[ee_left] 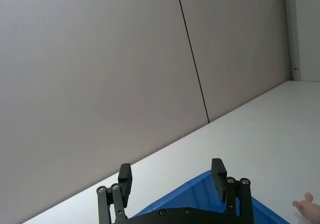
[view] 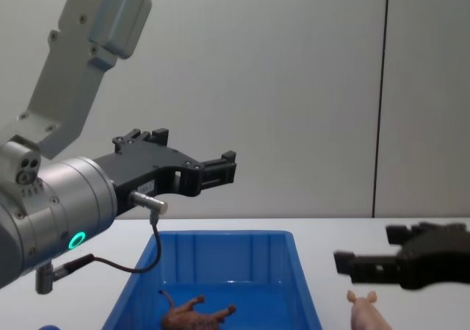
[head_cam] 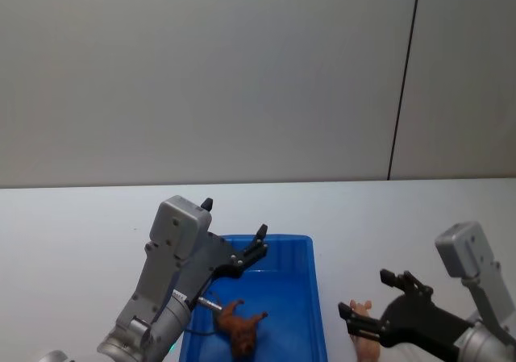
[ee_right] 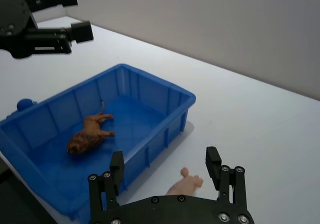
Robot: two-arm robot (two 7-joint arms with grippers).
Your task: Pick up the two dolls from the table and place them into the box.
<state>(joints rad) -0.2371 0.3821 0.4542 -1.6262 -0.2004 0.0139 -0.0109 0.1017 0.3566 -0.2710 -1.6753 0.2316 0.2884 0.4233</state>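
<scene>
Blue plastic is filling the lower middle of the head view, where the box (head_cam: pixel 319 314) is sitting on the white table (head_cam: pixel 72 233) and the brown animal (head_cam: pixel 239 327) is lying on its side on the box's floor. The left gripper (head_cam: pixel 234 218) is hanging above the box's far left part with its jaws spread wide and holding nothing. The right gripper (head_cam: pixel 367 293), jaws likewise wide and empty, is hovering over the pink pig (head_cam: pixel 367 351), which is lying on the table just beside the box's right wall. In the left wrist view the black fingers (ee_left: pixel 217 171) are standing well apart, with the box's rim showing beneath them. In the right wrist view the pig is showing between the parted fingers (ee_right: pixel 116 166), touching neither, while the brown animal is resting inside the box. In the chest view the left gripper is poised high over the box, and the right gripper is hanging just above the pig, apart from it.
</scene>
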